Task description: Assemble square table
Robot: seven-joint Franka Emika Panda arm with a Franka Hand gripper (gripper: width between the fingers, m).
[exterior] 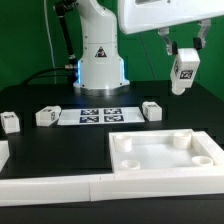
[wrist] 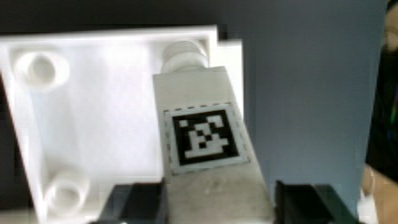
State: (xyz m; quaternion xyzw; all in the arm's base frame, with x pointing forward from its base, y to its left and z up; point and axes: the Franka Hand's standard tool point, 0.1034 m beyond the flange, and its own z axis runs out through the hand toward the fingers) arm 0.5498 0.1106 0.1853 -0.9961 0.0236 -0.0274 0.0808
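My gripper [exterior: 184,55] is shut on a white leg block [exterior: 183,73] with a black-white tag and holds it high in the air, above the back right part of the square table top [exterior: 165,155]. The top is a white tray with a raised rim and round corner sockets, lying at the front right. In the wrist view the leg [wrist: 205,130] hangs between the black fingers [wrist: 134,200] of the gripper [wrist: 217,205], with the top [wrist: 89,110] below it. Three more leg blocks lie on the black table, one [exterior: 10,122], a second [exterior: 47,116] and a third [exterior: 152,109].
The marker board [exterior: 98,116] lies flat in front of the robot base [exterior: 100,55]. Long white border bars run along the front edge [exterior: 60,185] and the exterior view's left edge [exterior: 3,152].
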